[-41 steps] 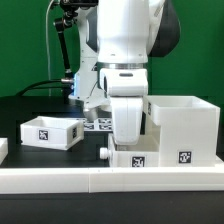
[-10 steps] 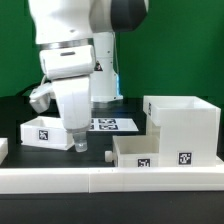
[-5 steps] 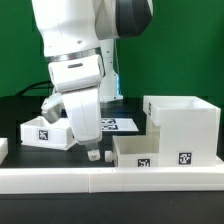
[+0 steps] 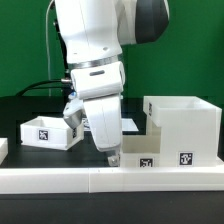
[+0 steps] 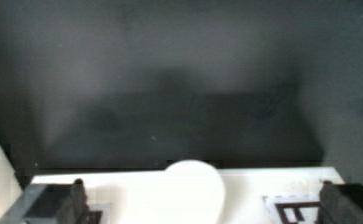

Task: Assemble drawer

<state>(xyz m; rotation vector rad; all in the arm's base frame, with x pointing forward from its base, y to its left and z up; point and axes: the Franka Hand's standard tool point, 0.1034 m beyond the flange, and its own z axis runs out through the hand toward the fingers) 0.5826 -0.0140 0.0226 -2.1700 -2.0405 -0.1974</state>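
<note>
Presently we record the drawer in three parts. The large housing [image 4: 185, 122] stands upright on the table [image 4: 25, 110], to the exterior view's right of the pincer [image 4: 112, 158] and apart from it. The near small tray [image 4: 145, 150] sits just beside the pincer on that same side, open face up, partly inside the housing, sticking out of its open side. The second small tray [image 4: 45, 132] lies on its own, well apart from the pincer toward the exterior view's left.

The pincer hangs low and tilted, its tips close to the table surface. In the wrist view its two fingers [image 5: 62, 200] stand far apart at opposite sides, so we report it spread wide and gripping nothing. Between them shows a rounded white shape [image 5: 192, 188] that we cannot identify.

The long white rail [image 4: 50, 180] runs across just in front of the pincer, on the camera's side. The marker board [image 4: 128, 124] lies flat behind the pincer, largely hidden by the arm [image 4: 95, 50], which also covers the near tray's corner.
</note>
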